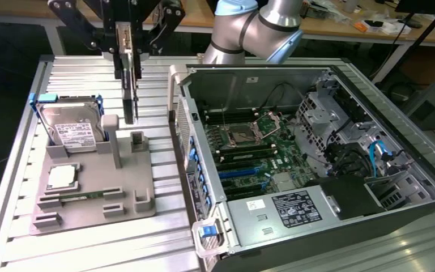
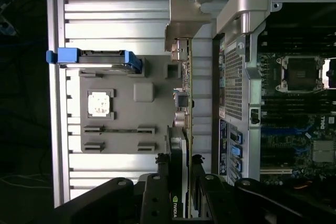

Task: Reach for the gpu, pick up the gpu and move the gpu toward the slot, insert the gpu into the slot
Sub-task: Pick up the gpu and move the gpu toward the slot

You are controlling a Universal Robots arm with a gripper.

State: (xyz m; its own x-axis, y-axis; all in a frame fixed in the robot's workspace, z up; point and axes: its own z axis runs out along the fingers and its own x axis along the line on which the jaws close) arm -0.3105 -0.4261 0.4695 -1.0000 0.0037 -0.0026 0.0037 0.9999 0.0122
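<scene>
Ribbed metal worktop (image 1: 165, 238) below, and the pincer (image 1: 129, 59) sits high on the exterior view's left half, clamped on the gpu (image 1: 131, 90). The card hangs edge-on, its silvery bracket (image 2: 186, 14) at the end away from the grip. Under it is the grey holder (image 1: 89, 187) with the hard drive (image 1: 70, 127). To the exterior view's right is the open computer case (image 1: 278, 85), and the blue slot (image 1: 242, 168) on its motherboard (image 1: 278, 141) is well apart from the card.

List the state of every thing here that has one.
end effector, shut on the gpu
gpu, held edge-on over the grey fixture
slot, empty
computer case, side open
hard drive, propped in the fixture
</scene>
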